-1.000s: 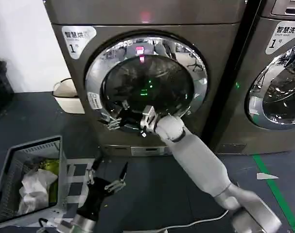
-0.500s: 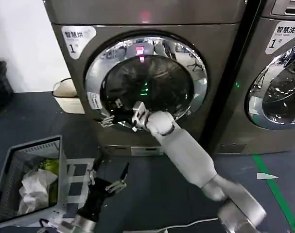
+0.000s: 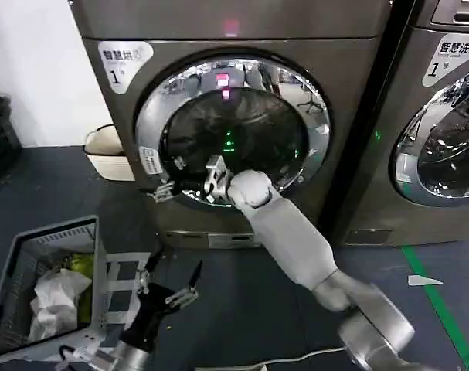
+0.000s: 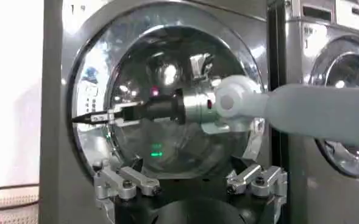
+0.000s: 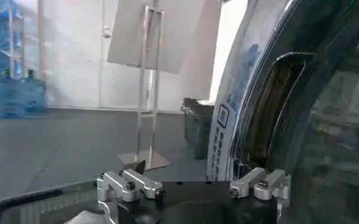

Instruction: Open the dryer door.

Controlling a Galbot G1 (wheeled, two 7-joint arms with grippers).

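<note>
The dryer (image 3: 350, 93) is dark bronze-grey, with a white sticker marked 1 and a pink light on top. Its round dryer door (image 3: 232, 131), a chrome ring around dark glass, lies flush with the front. My right gripper (image 3: 166, 179) reaches across the glass to the door's lower left rim, open with nothing between its fingers. The left wrist view shows the right gripper (image 4: 94, 117) pointing at the chrome ring's edge. In the right wrist view the right gripper (image 5: 194, 185) sits just beside the chrome ring (image 5: 231, 122) and a dark recess. My left gripper (image 3: 171, 280) hangs low over the floor, open.
A neighbouring like-coloured machine (image 3: 443, 131) stands to the right. A grey crate (image 3: 18, 255) holding clothes sits on the floor at the lower left. A white basket (image 3: 103, 147) rests by the dryer's left side. Green tape (image 3: 435, 301) marks the dark floor.
My right gripper has slid left across the door glass, from the lower middle to the door's lower left rim. The left arm has stayed in place.
</note>
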